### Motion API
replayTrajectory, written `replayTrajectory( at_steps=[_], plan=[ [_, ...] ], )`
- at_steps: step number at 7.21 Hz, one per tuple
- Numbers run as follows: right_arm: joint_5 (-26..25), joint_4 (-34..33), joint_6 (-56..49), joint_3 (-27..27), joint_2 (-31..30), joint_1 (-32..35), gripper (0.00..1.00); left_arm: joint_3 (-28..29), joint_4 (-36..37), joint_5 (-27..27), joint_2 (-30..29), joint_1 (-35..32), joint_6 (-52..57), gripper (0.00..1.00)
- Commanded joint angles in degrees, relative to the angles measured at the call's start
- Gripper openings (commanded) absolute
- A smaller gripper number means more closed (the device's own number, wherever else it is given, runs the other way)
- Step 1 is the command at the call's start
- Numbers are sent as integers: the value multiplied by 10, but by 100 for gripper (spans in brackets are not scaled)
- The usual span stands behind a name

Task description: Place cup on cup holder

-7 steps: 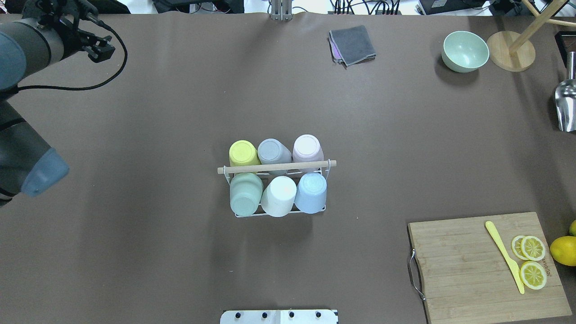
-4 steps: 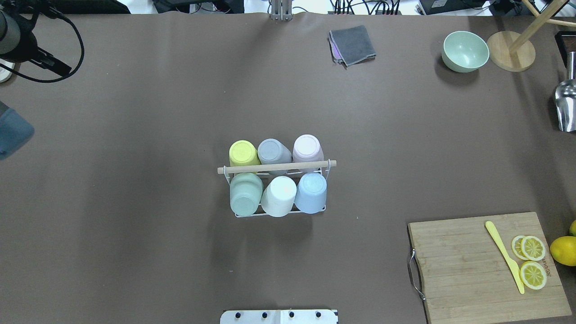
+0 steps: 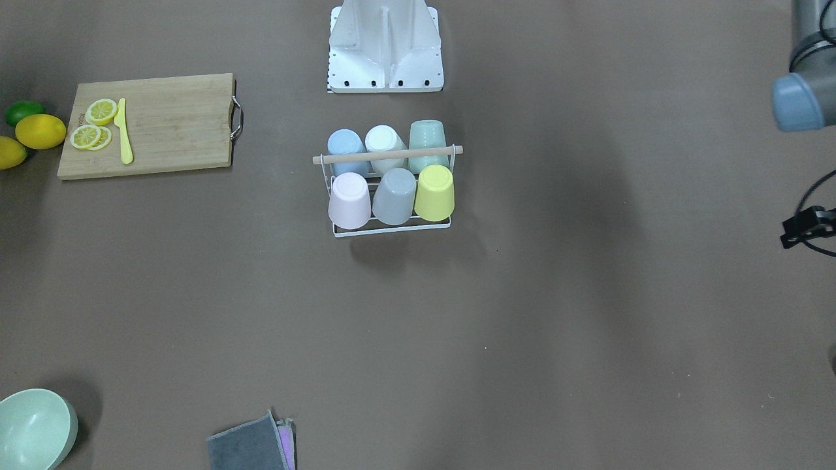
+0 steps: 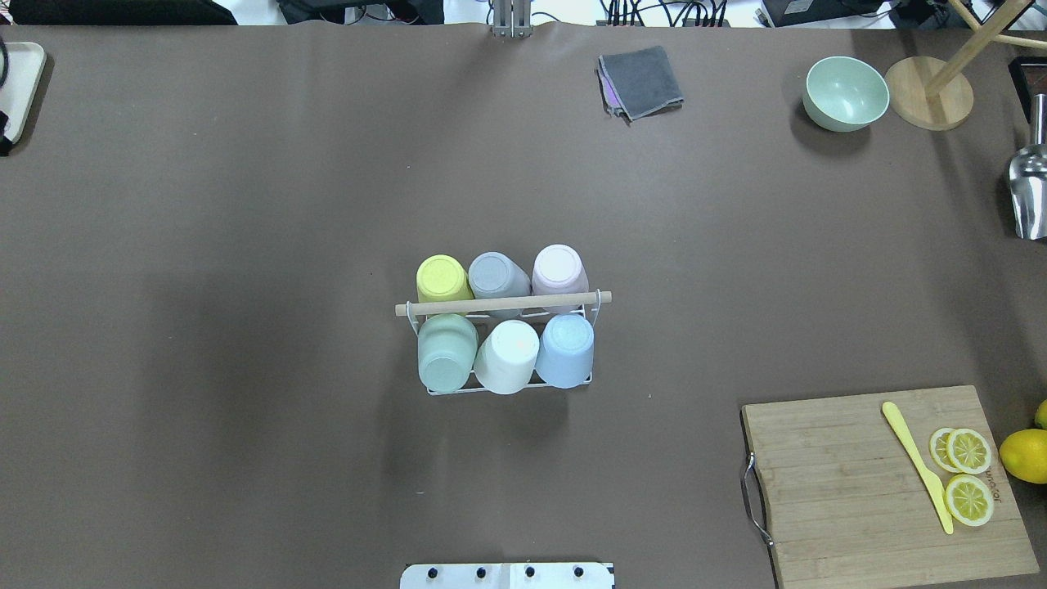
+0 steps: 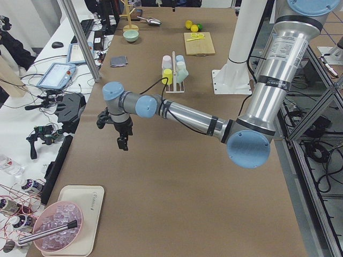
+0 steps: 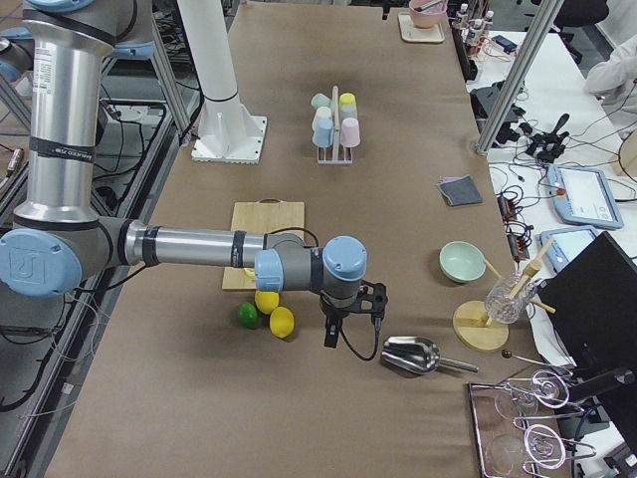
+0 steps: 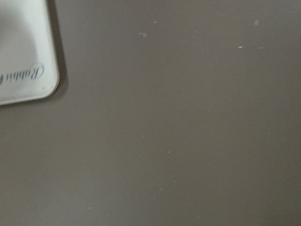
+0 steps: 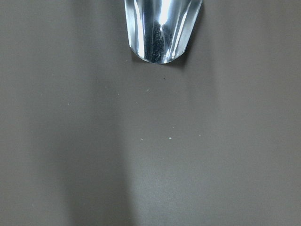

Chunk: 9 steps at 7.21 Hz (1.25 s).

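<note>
The cup holder [image 4: 503,305], a white wire rack with a wooden rod handle, stands mid-table and also shows in the front-facing view [image 3: 388,155]. Several cups sit upside down on its prongs: yellow [image 4: 442,278], grey [image 4: 496,274] and pink [image 4: 558,268] in the far row, green [image 4: 447,352], white [image 4: 507,356] and blue [image 4: 567,350] in the near row. My left gripper [image 5: 122,142] hangs over bare table far to the left of the rack; it is open. My right gripper [image 6: 330,337] hangs near the metal scoop [image 6: 413,354]; it is open too.
A white tray [image 4: 20,82] lies at the far left edge. The scoop [image 4: 1029,196], a green bowl [image 4: 845,92], a wooden stand [image 4: 928,102] and a grey cloth [image 4: 640,82] lie at the back right. A cutting board [image 4: 851,491] with lemon slices and lemons [image 4: 1024,455] lies front right.
My left arm has drawn back to the left and out of the overhead view. The rack and the cups have not moved.
</note>
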Motion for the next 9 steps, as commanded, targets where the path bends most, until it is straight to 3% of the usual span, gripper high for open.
replayTrajectory(
  at_steps=[1, 3, 9],
  plan=[
    [-1, 0, 0, -1, -2, 1, 99, 32, 2, -42, 50, -66, 3, 98],
    [-1, -1, 0, -1, -3, 2, 99, 1, -3, -41, 102, -89, 28, 98],
    [-1, 0, 0, -1, -4, 6, 99, -21, 3, -41, 128, -106, 27, 98]
  ],
)
